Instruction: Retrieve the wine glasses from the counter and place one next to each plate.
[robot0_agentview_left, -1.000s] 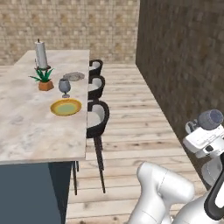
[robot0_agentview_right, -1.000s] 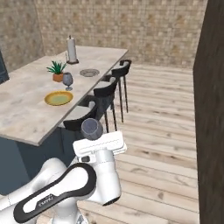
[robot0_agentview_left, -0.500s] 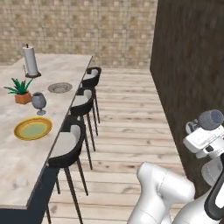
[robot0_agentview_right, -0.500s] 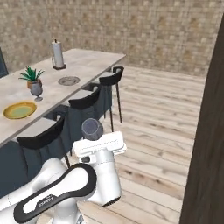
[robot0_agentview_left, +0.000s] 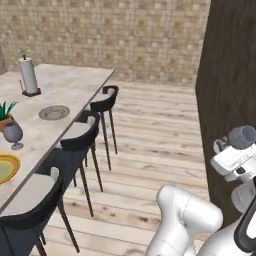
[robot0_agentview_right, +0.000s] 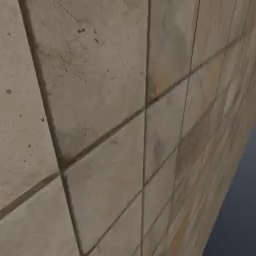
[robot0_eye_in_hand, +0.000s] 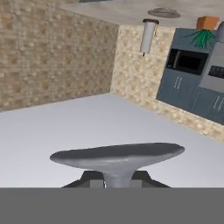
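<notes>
Grey-blue wine glass (robot0_eye_in_hand: 117, 158) sits pinched by its stem in our fingers (robot0_eye_in_hand: 93, 180); at nine o'clock, another glass (robot0_agentview_left: 13, 134) stands on the worktop (robot0_agentview_left: 65, 90).

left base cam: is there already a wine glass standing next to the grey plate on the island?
No. The grey plate has bare top around it; the standing wine glass is by the yellow-rimmed plate.

An upside-down view of the kitchen. A grey glass foot (robot0_eye_in_hand: 117, 156) on its stem fills the lower middle, clamped between the gripper (robot0_eye_in_hand: 116, 178). Above hang a paper towel roll (robot0_eye_in_hand: 148, 36), grey plate (robot0_eye_in_hand: 164, 13), potted plant (robot0_eye_in_hand: 204, 30) and dark-blue cabinets (robot0_eye_in_hand: 192, 74).
</notes>
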